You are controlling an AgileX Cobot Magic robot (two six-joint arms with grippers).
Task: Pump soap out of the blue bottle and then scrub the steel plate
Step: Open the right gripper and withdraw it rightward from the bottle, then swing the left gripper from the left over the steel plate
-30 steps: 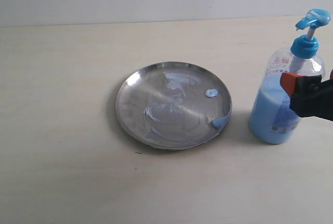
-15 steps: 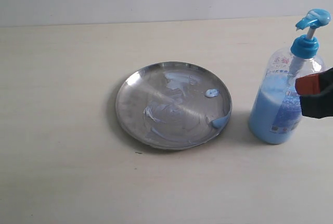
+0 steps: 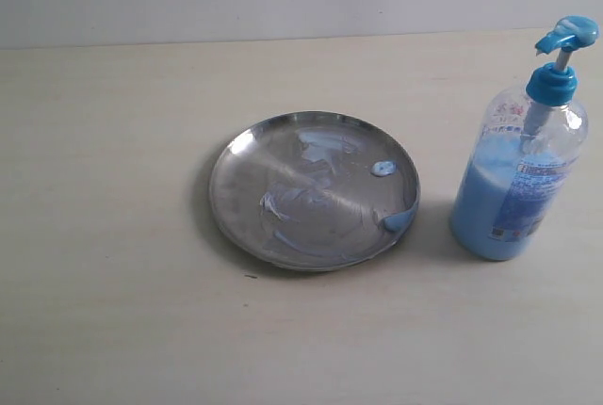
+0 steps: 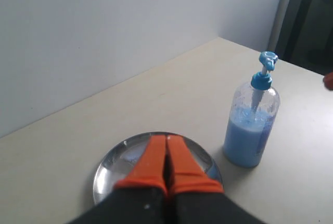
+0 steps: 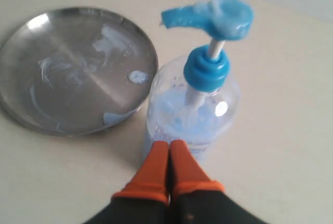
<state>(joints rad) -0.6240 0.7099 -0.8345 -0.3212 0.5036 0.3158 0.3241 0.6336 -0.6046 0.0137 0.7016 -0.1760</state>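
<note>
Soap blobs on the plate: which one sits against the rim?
The bigger blob on the steel plate, lapping its rim; the small round blob lies apart, further in.

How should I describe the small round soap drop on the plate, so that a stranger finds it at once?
Start at the steel plate on the table. On its side nearer the blue bottle lies the soap drop: a small pale blue dot, unlike the streaky smears and the larger blob at the rim.
</note>
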